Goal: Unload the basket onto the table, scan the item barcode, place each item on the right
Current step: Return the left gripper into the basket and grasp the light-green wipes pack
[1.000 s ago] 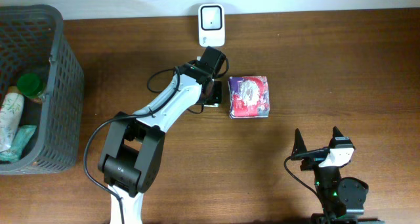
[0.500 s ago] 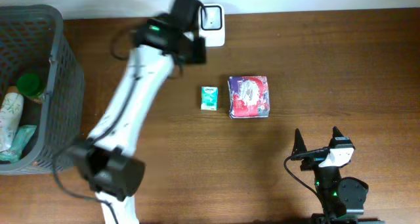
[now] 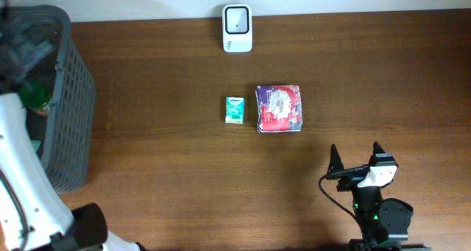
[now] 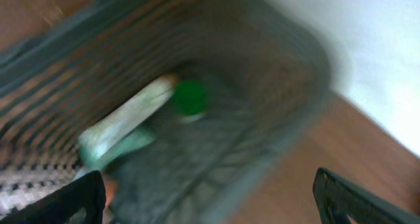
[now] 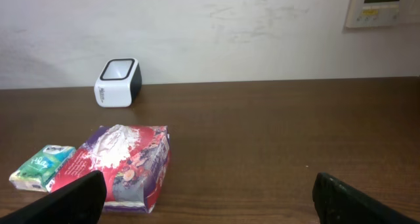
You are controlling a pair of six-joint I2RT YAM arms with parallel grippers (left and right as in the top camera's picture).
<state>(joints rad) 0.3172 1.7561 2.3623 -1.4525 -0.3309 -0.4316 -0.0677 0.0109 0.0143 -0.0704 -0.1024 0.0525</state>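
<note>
At mid-table lies the small teal packet, flat on the wood, with nothing touching it. Just to its right we note the purple-and-red pouch, also flat; the overhead view shows a thin strip of table between the two. The white scanner stands at the far edge by the wall, in line with the packet and well apart from it, with its dark window facing up.

The left arm runs along the left edge of the scene, and its dark wrist end is blurred above the grey basket. The left wrist view, also blurred, looks down into that basket, where we see a green-capped bottle lying among pale packets. The left gripper shows one fingertip in each lower corner. The jaws are spread wide and hold nothing.

The right arm sits folded at the near right of the table, low and level. The right gripper points toward the far wall. Its jaws are likewise spread wide and empty, and the pouch and packet lie ahead of it to the left.
</note>
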